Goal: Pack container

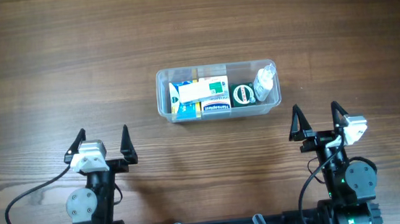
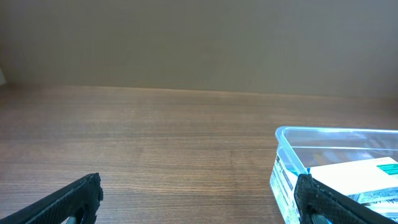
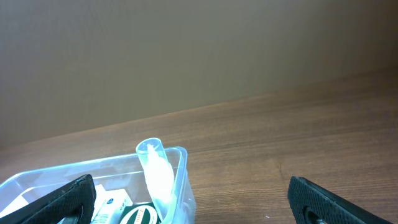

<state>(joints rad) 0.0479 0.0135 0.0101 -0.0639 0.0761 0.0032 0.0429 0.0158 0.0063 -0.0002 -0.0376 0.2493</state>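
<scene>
The left hand and the right hand sit spread wide and empty toward the near edge of the surface — bare wood around both — while the container, holding boxes and a bottle, lies centred ahead, apart from either.

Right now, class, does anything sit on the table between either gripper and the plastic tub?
Nothing visible does. Only bare wooden table lies between the open left gripper and the tub, and between the open right gripper and the tub. The boxes and bottle sit inside it.
</scene>
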